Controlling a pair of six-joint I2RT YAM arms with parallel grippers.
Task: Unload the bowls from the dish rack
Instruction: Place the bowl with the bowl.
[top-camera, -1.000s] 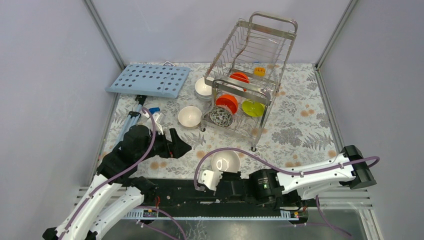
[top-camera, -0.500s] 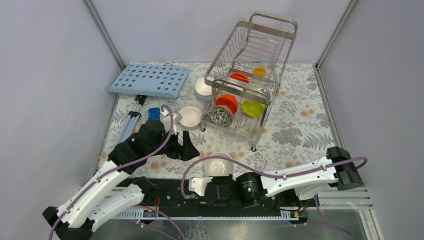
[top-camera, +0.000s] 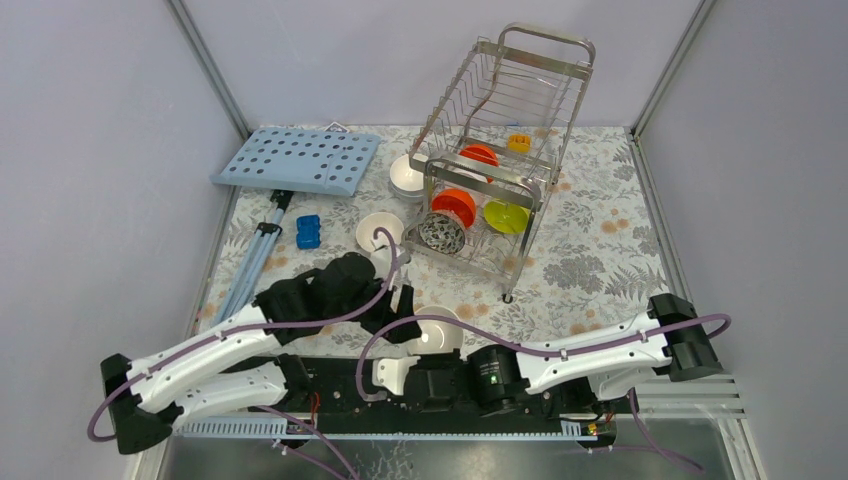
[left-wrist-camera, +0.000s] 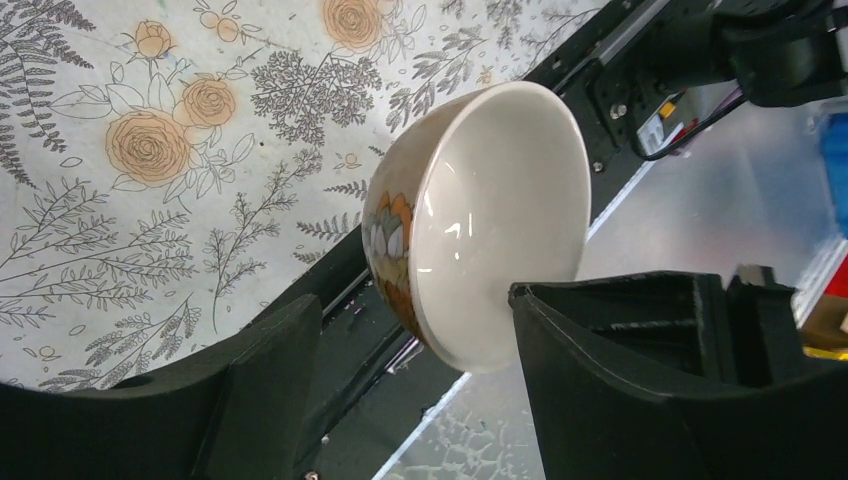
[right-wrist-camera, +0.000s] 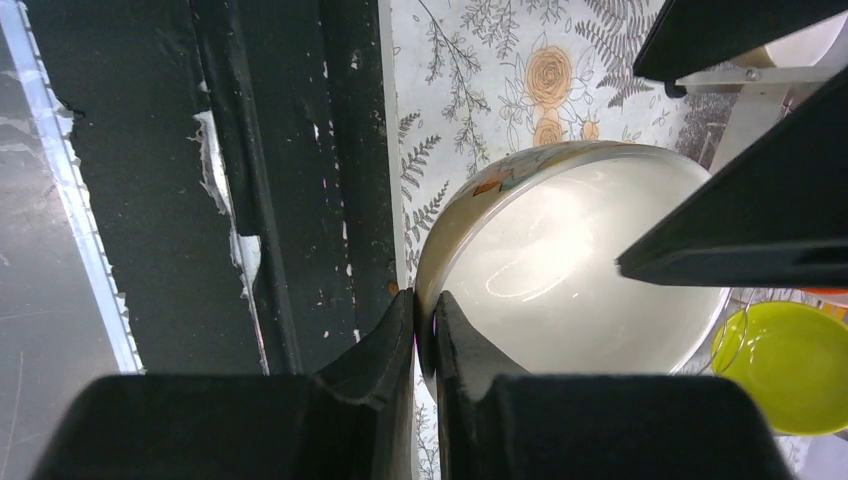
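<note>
A white bowl (top-camera: 441, 329) with a floral outside hangs over the table's near edge. My right gripper (top-camera: 420, 351) is shut on its rim, and the right wrist view shows the fingers (right-wrist-camera: 433, 305) pinching that rim of the bowl (right-wrist-camera: 570, 270). My left gripper (top-camera: 405, 316) is open. Its jaws (left-wrist-camera: 410, 305) straddle the opposite rim of the bowl (left-wrist-camera: 500, 200), with a gap on the outer side. The dish rack (top-camera: 500, 110) stands at the back and holds two orange-red bowls (top-camera: 455, 205), a lime-green bowl (top-camera: 506, 215) and a speckled bowl (top-camera: 441, 232).
A white bowl (top-camera: 380, 230) and a white stack (top-camera: 407, 175) sit left of the rack. A light-blue perforated board (top-camera: 297, 158) lies back left, with a blue block (top-camera: 308, 231) and a folded tripod (top-camera: 255, 255) below it. A yellow clip (top-camera: 519, 142) hangs in the rack.
My left arm has swung right, away from the blue block, until its jaws reached the held bowl, and they have narrowed a little. The right gripper carried the bowl slightly left.
</note>
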